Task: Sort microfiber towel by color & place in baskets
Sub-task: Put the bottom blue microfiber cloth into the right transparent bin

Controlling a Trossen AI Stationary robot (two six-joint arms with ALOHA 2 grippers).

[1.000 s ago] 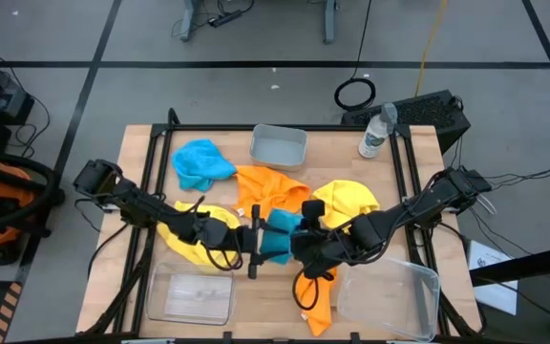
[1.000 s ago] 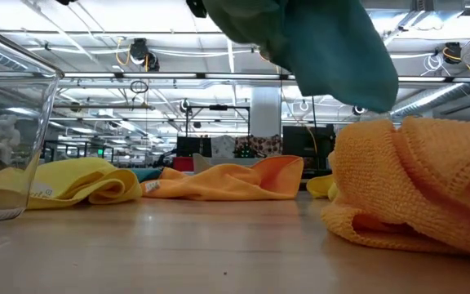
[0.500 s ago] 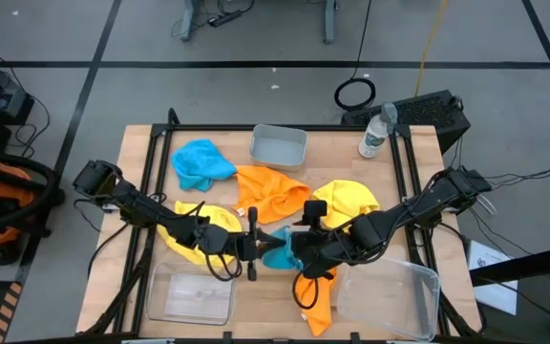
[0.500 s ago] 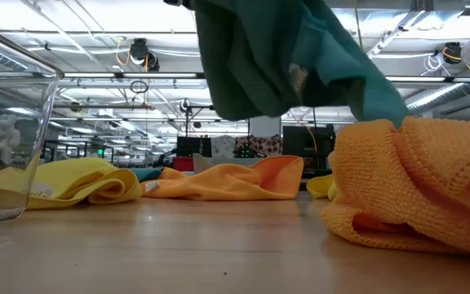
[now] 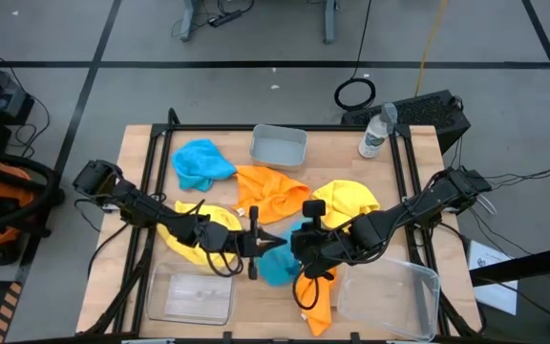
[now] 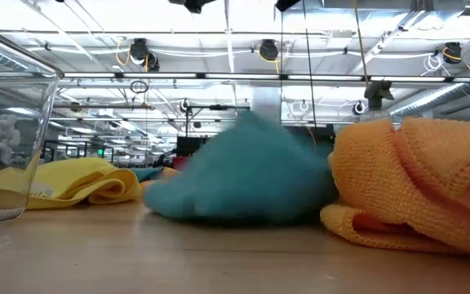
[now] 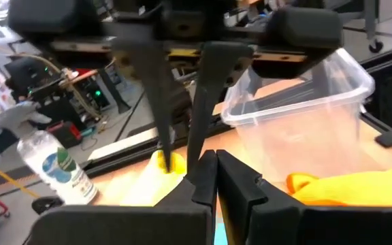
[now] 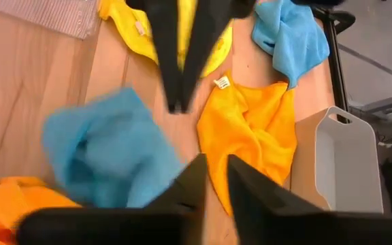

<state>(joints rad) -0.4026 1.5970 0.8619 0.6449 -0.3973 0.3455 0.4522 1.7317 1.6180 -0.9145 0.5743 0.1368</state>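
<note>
A blue microfiber towel (image 5: 277,263) lies crumpled on the table near the middle, its shape blurred in the low view (image 6: 243,184) and the right wrist view (image 8: 107,160). Just above and beyond it my left gripper (image 5: 271,242) and right gripper (image 5: 294,245) point at each other, tips almost meeting. Both are shut and hold nothing. Another blue towel (image 5: 201,162), an orange one (image 5: 270,191) and a yellow one (image 5: 347,201) lie on the table farther back. A second yellow towel (image 5: 194,237) lies under my left arm. A second orange towel (image 5: 321,296) lies by the front.
A small grey basket (image 5: 279,145) stands at the far middle. Clear baskets stand at the front left (image 5: 191,294) and front right (image 5: 394,298). A water bottle (image 5: 377,132) stands at the far right corner. Bare wood shows between the front baskets.
The blue towel, which hung in the air between my two grippers, has been let go. It has fallen to the table and now lies crumpled beside the front orange towel. Both arms have stayed in place.
</note>
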